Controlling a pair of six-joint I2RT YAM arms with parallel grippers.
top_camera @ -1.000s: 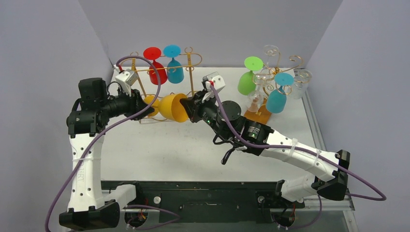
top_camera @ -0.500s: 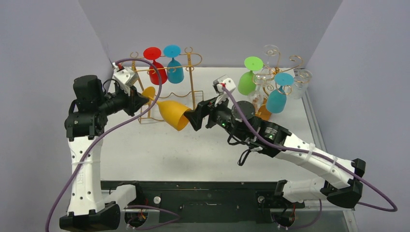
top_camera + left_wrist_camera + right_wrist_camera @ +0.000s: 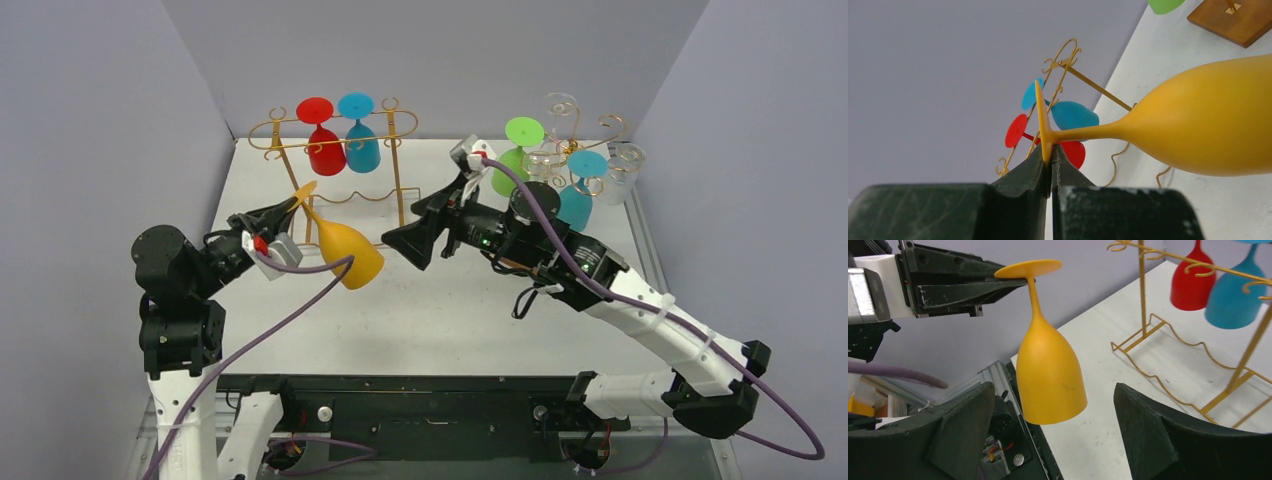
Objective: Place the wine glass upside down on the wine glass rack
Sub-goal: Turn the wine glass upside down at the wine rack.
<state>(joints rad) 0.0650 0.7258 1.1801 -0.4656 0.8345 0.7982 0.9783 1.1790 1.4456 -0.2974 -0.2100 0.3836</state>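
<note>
The left gripper [image 3: 1050, 156] pinches the edge of the yellow wine glass [image 3: 345, 252] foot, jaws pressed together on the thin disc. The glass hangs tilted, bowl lowest, just in front of the gold wire rack [image 3: 397, 160]. The right gripper [image 3: 405, 247] is spread wide, fingers clear of the bowl on both sides; a red glass [image 3: 322, 150] and a blue glass [image 3: 360, 148] hang mid-rail, with bare rail on either side.

Nothing legible to call here: no lettering, label, brand, number or sign can be read in any of the three views.
</note>
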